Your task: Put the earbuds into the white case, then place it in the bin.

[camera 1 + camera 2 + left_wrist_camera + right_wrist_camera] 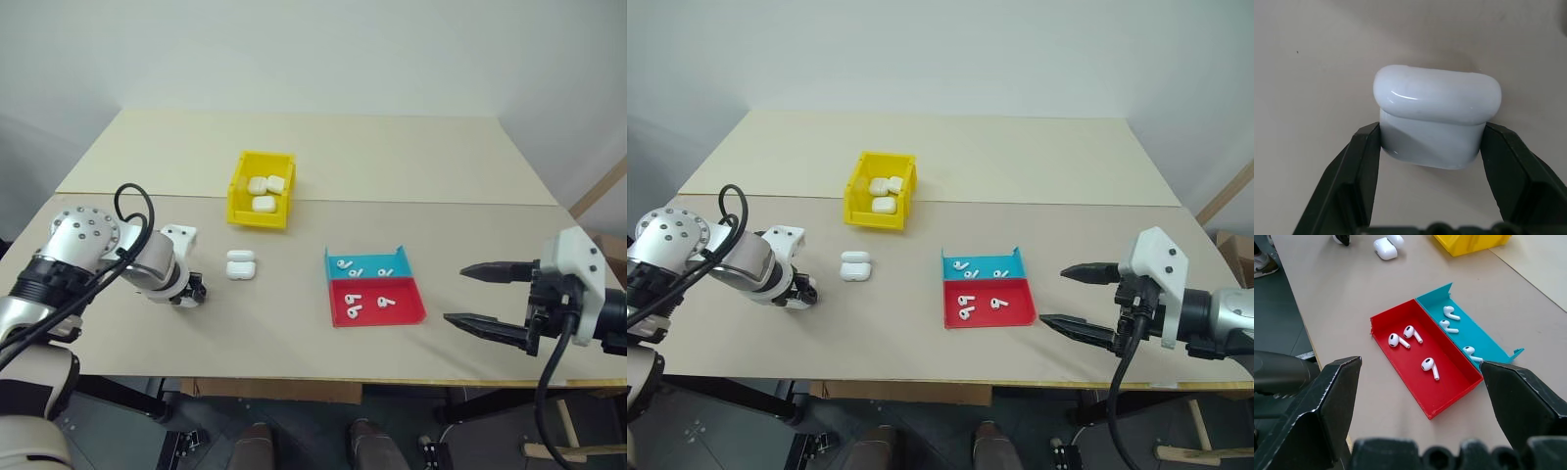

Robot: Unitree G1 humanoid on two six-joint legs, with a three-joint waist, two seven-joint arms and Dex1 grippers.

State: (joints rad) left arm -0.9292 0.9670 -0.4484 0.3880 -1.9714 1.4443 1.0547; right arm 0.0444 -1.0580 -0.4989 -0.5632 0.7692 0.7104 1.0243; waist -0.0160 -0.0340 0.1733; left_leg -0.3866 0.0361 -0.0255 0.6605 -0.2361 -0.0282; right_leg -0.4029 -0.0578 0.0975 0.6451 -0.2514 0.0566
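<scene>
In the left wrist view a white case (1437, 98) stands on the table with my left gripper (1431, 131) shut on its lower half, one black finger on each side. In the head view my left gripper (191, 292) points down at the table's left side, hiding that case. One more white case lies open just to its right. The earbuds (1430, 367) lie in a red tray (392, 315) and a blue tray (387, 266) at centre right. The yellow bin (257, 217) holds three cases. My right gripper (485, 294) hovers open to the right of the trays.
A seam (441, 204) runs across the table under the bin, joining two tabletop boards. The table's front edge (323, 380) lies close below the trays. A wooden frame (600, 191) stands off the table's right side.
</scene>
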